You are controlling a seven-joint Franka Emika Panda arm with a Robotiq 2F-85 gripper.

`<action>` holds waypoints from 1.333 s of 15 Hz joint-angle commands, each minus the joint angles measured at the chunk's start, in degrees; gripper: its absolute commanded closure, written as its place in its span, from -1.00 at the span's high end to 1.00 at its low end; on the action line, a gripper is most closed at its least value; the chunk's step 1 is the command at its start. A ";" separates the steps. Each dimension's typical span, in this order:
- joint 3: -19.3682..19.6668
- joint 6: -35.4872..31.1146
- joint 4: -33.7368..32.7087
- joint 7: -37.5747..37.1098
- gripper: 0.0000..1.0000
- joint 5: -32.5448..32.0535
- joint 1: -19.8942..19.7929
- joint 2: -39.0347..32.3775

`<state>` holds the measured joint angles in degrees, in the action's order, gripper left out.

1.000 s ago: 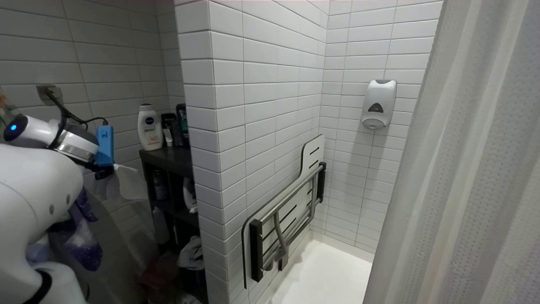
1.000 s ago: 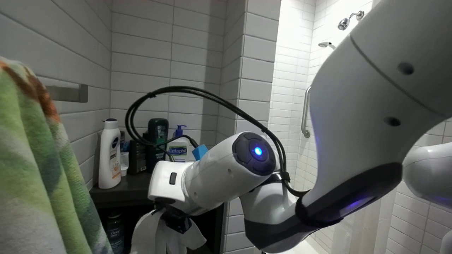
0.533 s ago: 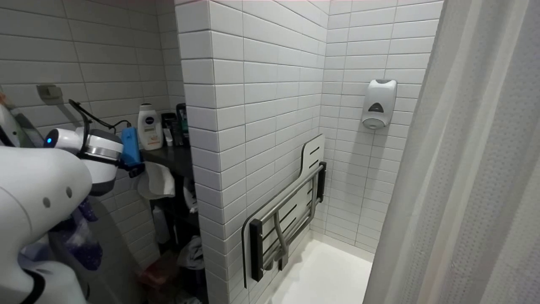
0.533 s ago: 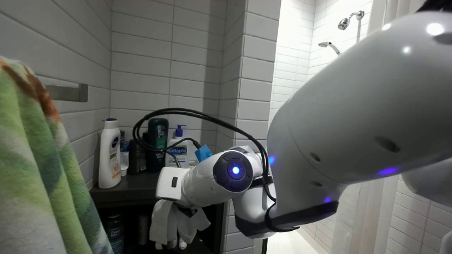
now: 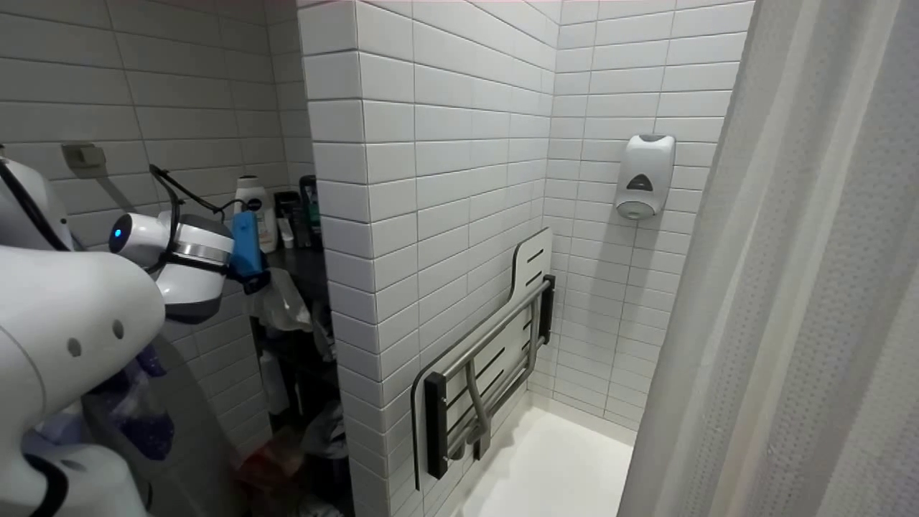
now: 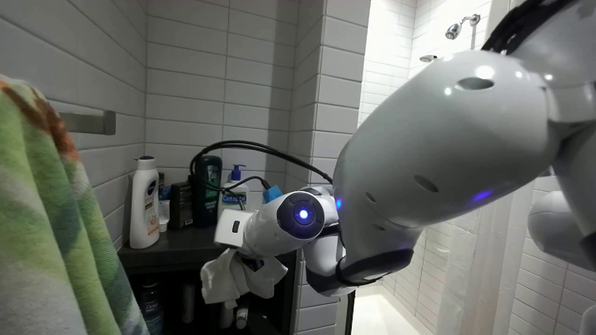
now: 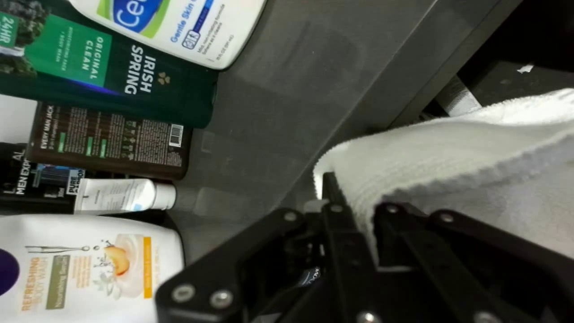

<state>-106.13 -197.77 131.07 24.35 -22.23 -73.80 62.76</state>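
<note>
My gripper (image 7: 352, 202) is shut on a white cloth (image 7: 439, 166), pinched between its dark fingers in the wrist view. The cloth (image 6: 219, 279) hangs below the wrist, draped in loose folds in front of the dark shelf unit (image 6: 186, 244); the fingertips are mostly hidden there. In an exterior view the cloth (image 5: 283, 305) hangs at the shelf's front. On the shelf top stand a white body wash bottle (image 7: 98, 269), a white tube (image 7: 121, 195), a brown bottle (image 7: 116, 139), a green Irish Spring bottle (image 7: 143, 85) and a Cetaphil pump bottle (image 7: 197, 31).
A tiled partition wall (image 5: 431, 179) stands right of the shelf, with a folded shower seat (image 5: 495, 345) on its far side. A multicoloured towel (image 6: 42, 209) hangs at the left. Bottles such as a Dove one (image 6: 152, 304) sit on the lower shelf. Black cables (image 6: 247, 145) loop above the wrist.
The arm has swung toward the shelf, carrying the cloth with it. In an exterior view the wrist moved right, now partly covering the white bottle. The cloth stays gripped.
</note>
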 commanded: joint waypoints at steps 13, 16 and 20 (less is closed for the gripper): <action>-3.74 -0.65 -4.76 0.89 -0.96 -8.01 -8.50 -1.94; -4.28 -0.24 -3.80 1.77 -0.96 -11.00 -9.71 -4.25; -5.56 -0.18 -2.30 1.93 -0.96 -15.03 -11.58 -7.19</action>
<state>-110.29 -197.79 127.12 24.42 -33.10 -82.71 60.92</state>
